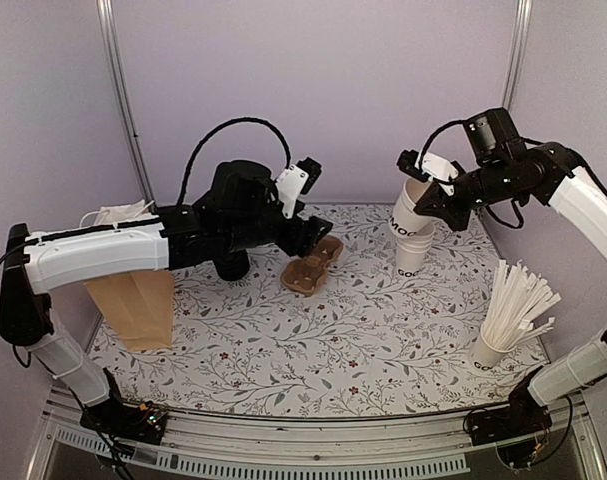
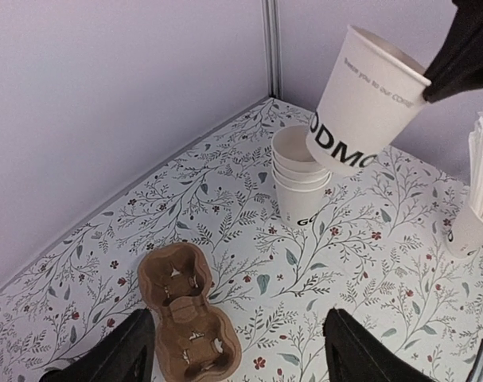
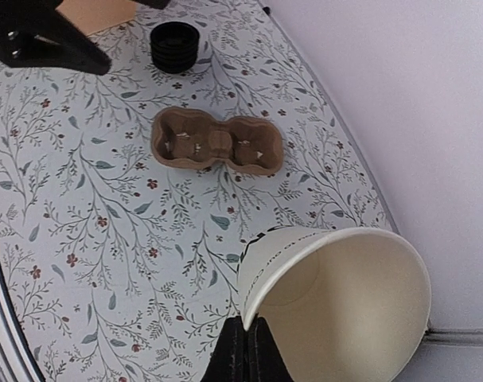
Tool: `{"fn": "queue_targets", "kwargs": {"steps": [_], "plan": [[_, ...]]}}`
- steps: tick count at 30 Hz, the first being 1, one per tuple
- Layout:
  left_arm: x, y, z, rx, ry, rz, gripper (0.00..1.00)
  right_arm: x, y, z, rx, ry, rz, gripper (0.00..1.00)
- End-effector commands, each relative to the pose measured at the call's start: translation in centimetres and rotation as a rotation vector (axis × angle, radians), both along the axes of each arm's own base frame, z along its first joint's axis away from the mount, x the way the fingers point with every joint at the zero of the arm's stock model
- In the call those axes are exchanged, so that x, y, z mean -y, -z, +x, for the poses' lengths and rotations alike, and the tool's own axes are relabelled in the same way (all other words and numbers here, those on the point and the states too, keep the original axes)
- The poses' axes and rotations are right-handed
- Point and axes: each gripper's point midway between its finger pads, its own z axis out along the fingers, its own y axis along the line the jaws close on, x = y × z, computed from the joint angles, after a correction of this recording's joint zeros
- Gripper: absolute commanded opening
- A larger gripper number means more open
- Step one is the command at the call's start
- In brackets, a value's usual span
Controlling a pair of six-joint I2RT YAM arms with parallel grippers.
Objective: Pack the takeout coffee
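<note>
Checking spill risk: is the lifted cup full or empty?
Empty: the right wrist view looks into the tilted, lidless cup, pinched at its rim by the right end effector, and shows only bare white interior.

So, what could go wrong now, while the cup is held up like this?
1. The right gripper pinches the cup only at its rim, and the cup hangs tilted; it may slip, or the rim may bend.
2. The cup hangs close to the stack; a low move may topple it.
3. The left gripper stands open over the carrier; the arms may collide there.
</note>
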Motion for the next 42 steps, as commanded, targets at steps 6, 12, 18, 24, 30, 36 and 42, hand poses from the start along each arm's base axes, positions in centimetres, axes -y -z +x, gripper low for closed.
{"fn": "queue_targets", "kwargs": {"steps": [6, 12, 18, 24, 30, 36, 42], "plan": [[-4.7, -2.7, -0.6, -0.048, -0.149, -0.053, 0.76, -7.0, 7.7, -9.6, -0.120, -0.410, -0.152, 0.00], [-7.2, -2.4, -0.6, -0.073, -0.221, -0.061, 0.77, -10.8, 10.7, -14.2, -0.119, -0.606, -0.218, 0.00], [-7.8, -2.1, -1.2, -0.102, -0.228, -0.089, 0.77, -13.5, 12.8, -16.9, -0.125, -0.716, -0.256, 0.00], [-7.8, -1.4, -1.6, -0.135, -0.214, -0.073, 0.77, -14.3, 16.8, -18.1, -0.183, -0.753, -0.300, 0.00], [-8.0, -0.5, -1.9, -0.150, -0.209, -0.060, 0.77, -14.4, 19.2, -17.7, -0.197, -0.724, -0.326, 0.00], [-7.9, 0.7, -2.0, -0.163, -0.205, -0.046, 0.77, -14.5, 20.4, -17.3, -0.196, -0.707, -0.338, 0.00], [-7.5, 1.4, -2.0, -0.181, -0.190, -0.044, 0.77, -14.5, 20.5, -17.1, -0.192, -0.697, -0.344, 0.17]]}}
